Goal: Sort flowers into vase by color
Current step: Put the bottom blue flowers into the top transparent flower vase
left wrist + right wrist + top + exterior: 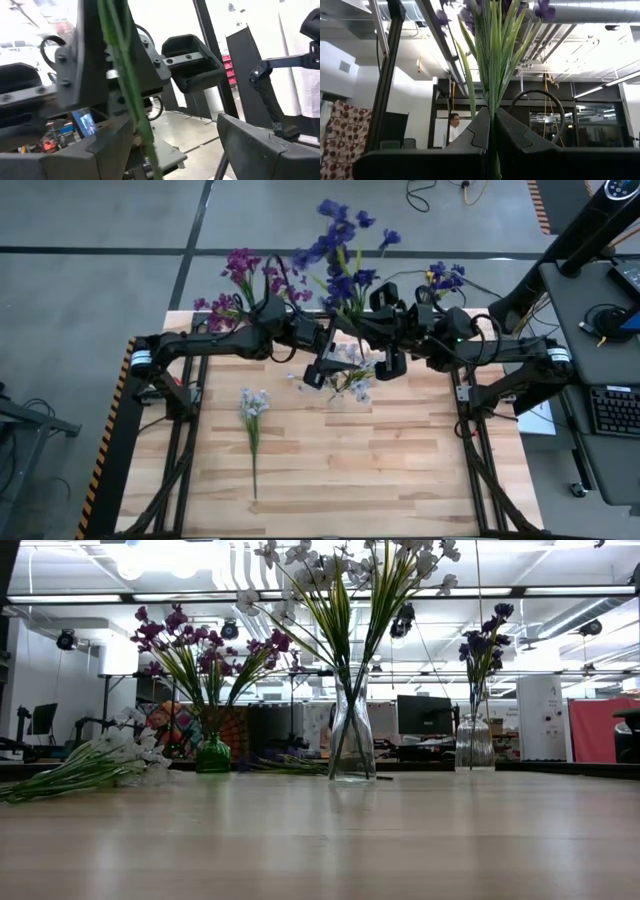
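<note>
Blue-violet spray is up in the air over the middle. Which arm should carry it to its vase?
Right. The right gripper is shut on the blue-violet spray, stems upright between its fingers. The vase with blue-violet flowers stands on the right arm's side of the table.

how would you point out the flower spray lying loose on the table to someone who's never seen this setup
Start at the wooden table and look at its left half, nearer than the two arms. The pale white-lavender spray lies flat there alone, its thin green stem pointing toward the near edge. Unlike all the other flowers, it is in no vase or gripper.
</note>
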Robot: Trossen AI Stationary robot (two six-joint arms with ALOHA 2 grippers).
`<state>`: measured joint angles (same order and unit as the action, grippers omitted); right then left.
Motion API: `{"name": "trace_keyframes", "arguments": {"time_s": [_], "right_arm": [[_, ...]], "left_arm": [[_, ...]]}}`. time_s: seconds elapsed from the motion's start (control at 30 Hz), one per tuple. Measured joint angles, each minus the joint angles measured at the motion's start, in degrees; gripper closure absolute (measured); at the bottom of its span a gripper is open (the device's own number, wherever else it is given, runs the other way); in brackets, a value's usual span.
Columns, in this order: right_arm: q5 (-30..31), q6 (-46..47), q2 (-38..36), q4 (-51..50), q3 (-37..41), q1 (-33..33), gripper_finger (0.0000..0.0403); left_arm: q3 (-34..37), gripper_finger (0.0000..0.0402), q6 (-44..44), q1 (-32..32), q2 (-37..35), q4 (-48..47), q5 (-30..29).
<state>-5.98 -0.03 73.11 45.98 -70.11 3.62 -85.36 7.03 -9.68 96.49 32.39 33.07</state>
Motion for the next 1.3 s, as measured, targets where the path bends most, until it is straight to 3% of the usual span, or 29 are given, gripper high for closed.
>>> {"name": "trace_keyframes", "arguments": {"time_s": [0.2, 0.33, 0.5, 0.57, 0.9, 1.17, 1.3], "right_arm": [[0.00, 0.04, 0.37, 1.19, 0.00, 0.02, 0.0390], [-0.02, 0.04, -0.18, 0.47, 0.00, 0.02, 0.0390], [-0.05, 0.21, -0.46, -1.22, 0.00, 0.00, 0.0390], [-0.41, 0.70, -0.52, -2.01, 0.00, 0.00, 0.0390], [-0.07, -1.31, -3.09, -7.80, 0.00, -0.03, 0.0376], [3.35, -0.09, -8.41, -21.00, 0.00, 0.02, 0.0273], [3.97, -2.92, -11.08, -29.88, 0.00, 0.01, 0.0224]], "left_arm": [[0.21, 0.0168, -0.17, 0.11, 0.00, -0.36, -0.73], [0.21, 0.0242, -0.48, 0.12, 0.00, -1.00, -0.94], [0.26, 0.0364, -0.68, 0.06, 0.00, -2.71, -1.13], [0.26, 0.0390, -1.32, 0.05, 0.00, -3.03, -1.31], [0.37, 0.0396, -4.88, 0.06, -0.81, -4.44, -0.44], [0.37, 0.0397, -3.07, 0.05, -3.07, -10.10, 1.46], [0.43, 0.0397, -2.14, -0.01, -5.14, -18.58, -2.66]]}}
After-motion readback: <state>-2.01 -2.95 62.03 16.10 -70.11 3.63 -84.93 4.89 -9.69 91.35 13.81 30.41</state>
